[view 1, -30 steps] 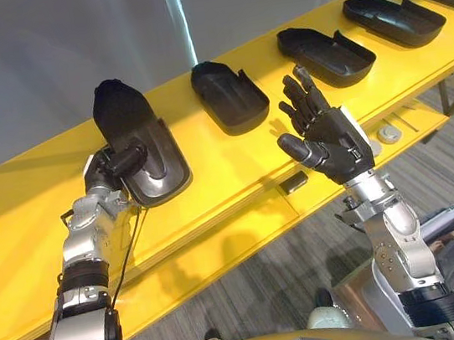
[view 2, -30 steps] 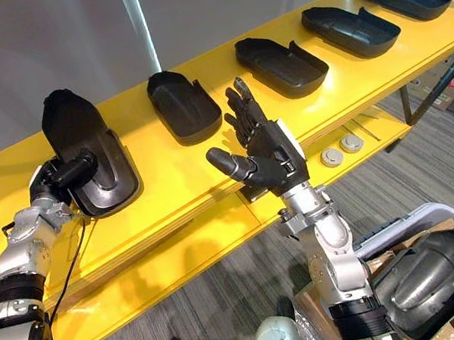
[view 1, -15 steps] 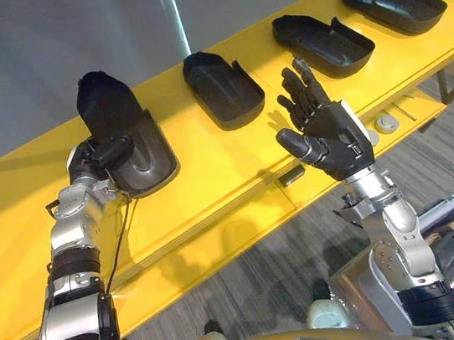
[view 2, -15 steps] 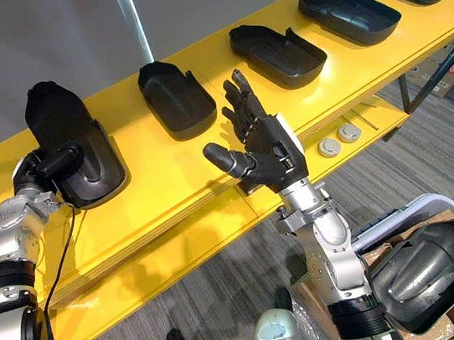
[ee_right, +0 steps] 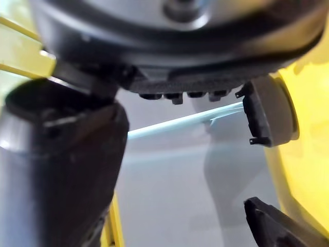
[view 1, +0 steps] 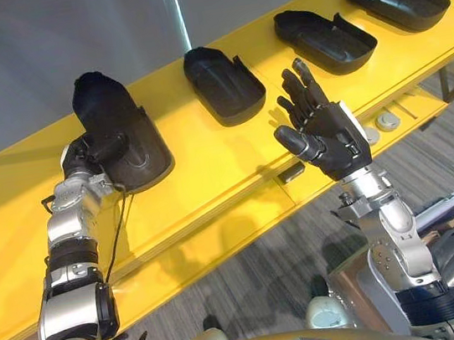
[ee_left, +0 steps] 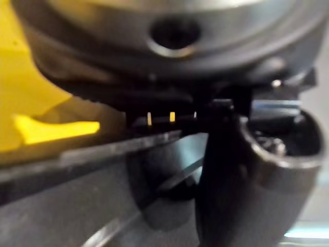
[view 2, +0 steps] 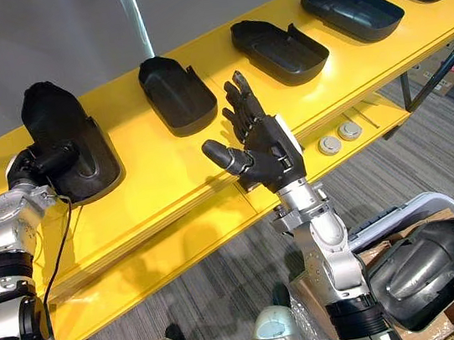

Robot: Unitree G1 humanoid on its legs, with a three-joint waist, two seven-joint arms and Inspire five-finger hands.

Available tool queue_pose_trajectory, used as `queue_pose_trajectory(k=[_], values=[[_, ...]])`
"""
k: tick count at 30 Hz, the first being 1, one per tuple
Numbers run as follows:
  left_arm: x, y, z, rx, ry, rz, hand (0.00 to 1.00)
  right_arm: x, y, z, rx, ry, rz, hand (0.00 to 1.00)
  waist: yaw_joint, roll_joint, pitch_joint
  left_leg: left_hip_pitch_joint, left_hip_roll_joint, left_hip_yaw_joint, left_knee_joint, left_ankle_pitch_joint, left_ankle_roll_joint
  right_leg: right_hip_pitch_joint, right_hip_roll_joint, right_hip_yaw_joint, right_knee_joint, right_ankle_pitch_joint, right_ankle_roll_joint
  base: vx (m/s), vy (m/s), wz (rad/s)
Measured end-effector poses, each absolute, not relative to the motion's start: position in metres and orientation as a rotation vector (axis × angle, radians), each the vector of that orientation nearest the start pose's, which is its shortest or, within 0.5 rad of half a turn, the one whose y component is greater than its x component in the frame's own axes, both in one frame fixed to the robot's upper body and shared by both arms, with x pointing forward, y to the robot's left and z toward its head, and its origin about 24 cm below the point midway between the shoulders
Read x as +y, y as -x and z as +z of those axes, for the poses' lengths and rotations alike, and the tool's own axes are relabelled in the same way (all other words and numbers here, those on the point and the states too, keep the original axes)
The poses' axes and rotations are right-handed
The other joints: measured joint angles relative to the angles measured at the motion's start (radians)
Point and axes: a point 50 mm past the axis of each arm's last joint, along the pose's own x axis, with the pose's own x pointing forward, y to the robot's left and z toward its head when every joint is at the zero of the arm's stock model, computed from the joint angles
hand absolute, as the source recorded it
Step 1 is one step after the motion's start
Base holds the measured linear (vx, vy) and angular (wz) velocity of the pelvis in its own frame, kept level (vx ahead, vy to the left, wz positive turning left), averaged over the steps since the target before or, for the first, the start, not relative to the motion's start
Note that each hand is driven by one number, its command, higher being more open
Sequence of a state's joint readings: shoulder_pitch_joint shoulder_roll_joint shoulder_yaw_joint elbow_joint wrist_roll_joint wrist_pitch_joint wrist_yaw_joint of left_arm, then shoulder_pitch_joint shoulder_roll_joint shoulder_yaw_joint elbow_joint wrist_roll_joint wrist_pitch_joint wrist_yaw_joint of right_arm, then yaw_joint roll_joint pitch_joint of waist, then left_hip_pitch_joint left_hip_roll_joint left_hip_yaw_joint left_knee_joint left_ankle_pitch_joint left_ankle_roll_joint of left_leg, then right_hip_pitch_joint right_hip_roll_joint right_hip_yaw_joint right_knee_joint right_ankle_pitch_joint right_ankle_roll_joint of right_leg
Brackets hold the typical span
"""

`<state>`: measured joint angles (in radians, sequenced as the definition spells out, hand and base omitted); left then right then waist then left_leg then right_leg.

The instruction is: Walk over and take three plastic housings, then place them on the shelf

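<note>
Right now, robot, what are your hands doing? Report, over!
Left hand shut on housing at shelf's left end. Right hand open, empty, raised before shelf. More housings in a row alongside. Nothing in the way.

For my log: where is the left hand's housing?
Left eye view: the housing is on the yellow shelf, far left, held by the left hand, left of another housing.

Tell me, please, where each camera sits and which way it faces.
Left eye view: on the head, down at the yellow shelf; both arms, left hand, right hand.
Right eye view: beside it; shares that scene, slightly offset.
Left wrist view: on that wrist, along the hand to the plastic housing it pinches.
Right wrist view: on that wrist, past the open hand to the grey wall.
</note>
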<state>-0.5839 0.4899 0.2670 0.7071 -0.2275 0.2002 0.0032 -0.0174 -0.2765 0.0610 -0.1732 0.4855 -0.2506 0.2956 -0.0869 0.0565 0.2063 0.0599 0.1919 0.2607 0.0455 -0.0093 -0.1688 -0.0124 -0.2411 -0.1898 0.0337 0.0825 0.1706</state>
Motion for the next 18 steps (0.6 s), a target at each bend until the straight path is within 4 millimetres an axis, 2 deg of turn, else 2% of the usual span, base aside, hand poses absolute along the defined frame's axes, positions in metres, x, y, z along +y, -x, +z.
queue_pose_trajectory(k=[18], values=[[0.322, -0.334, 0.091, 0.214, -0.076, 0.485, 1.0, -0.166, -0.244, 0.114, -0.434, -0.169, 0.389, 1.0, 0.001, -0.012, 0.007, 0.002, 0.001, -0.012, 0.002, 0.001, -0.001, 0.013, 0.001, -0.012, -0.002, 0.0, 0.0, 0.0, 0.0, 0.01]])
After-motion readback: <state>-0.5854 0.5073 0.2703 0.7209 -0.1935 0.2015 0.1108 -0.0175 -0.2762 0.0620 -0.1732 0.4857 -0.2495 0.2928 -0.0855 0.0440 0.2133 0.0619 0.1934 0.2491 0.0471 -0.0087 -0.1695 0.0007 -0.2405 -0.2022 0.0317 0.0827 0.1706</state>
